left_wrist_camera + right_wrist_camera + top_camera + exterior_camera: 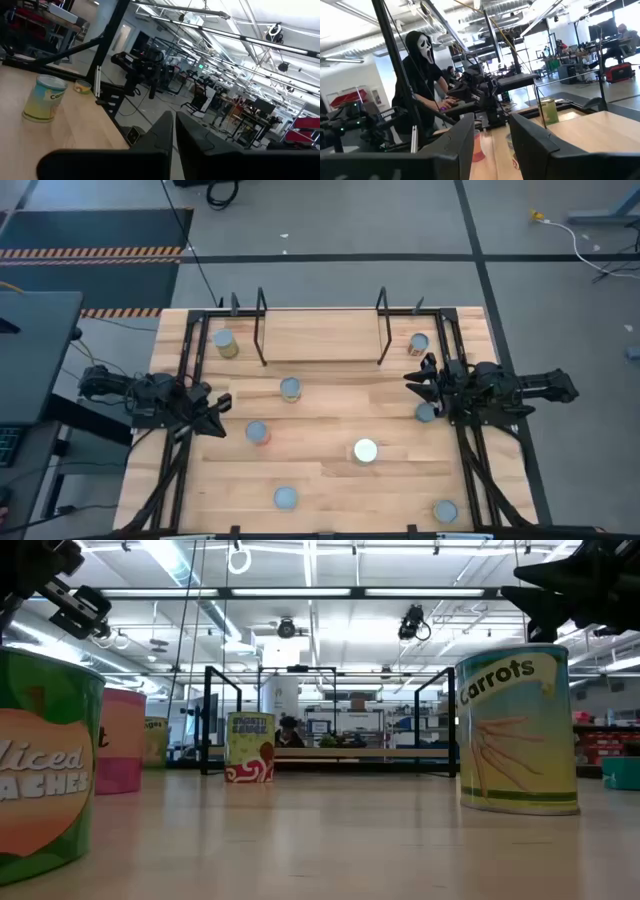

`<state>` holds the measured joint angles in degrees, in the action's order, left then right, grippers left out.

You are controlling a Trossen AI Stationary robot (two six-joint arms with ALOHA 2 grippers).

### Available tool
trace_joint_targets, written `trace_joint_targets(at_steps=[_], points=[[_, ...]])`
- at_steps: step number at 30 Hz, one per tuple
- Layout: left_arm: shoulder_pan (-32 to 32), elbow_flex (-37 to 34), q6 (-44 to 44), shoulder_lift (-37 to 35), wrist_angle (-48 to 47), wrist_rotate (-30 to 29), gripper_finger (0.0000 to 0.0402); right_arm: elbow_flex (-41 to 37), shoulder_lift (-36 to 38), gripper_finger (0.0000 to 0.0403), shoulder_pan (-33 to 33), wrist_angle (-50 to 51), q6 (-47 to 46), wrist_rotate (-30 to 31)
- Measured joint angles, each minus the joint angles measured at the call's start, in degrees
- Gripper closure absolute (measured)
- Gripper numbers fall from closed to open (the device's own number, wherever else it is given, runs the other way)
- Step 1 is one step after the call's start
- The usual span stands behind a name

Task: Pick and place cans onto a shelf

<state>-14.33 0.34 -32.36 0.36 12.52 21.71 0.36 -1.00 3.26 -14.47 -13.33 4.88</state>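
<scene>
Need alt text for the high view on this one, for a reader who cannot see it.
Top-down view of a wooden table with eight upright cans scattered across it and none on the shelf, a bare light-wood board between black rod uprights at the far edge. The left gripper sits at the table's left side and the right gripper at its right, neither holding a can.

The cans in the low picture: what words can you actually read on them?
"Carrots": on the big can at right.
"liced" over "ACHES", cut off at the edge: on the green can at far left.
Yellow can near the shelf: lettering too small to read.
Pink can: only a stray letter shows.
</scene>
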Motion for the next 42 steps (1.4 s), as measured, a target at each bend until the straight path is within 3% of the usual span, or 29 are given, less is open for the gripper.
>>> trace_joint_targets(at_steps=[39,42], points=[[0.0,0.0,0.0,0.0,0.0,0.0,0.0374,0.0,0.0,0.027,0.0,0.0,0.0,0.0],[0.0,0.0,0.1,0.0,0.8,-2.7,0.0374,0.0,0.0,0.027,0.0,0.0,0.0,0.0]])
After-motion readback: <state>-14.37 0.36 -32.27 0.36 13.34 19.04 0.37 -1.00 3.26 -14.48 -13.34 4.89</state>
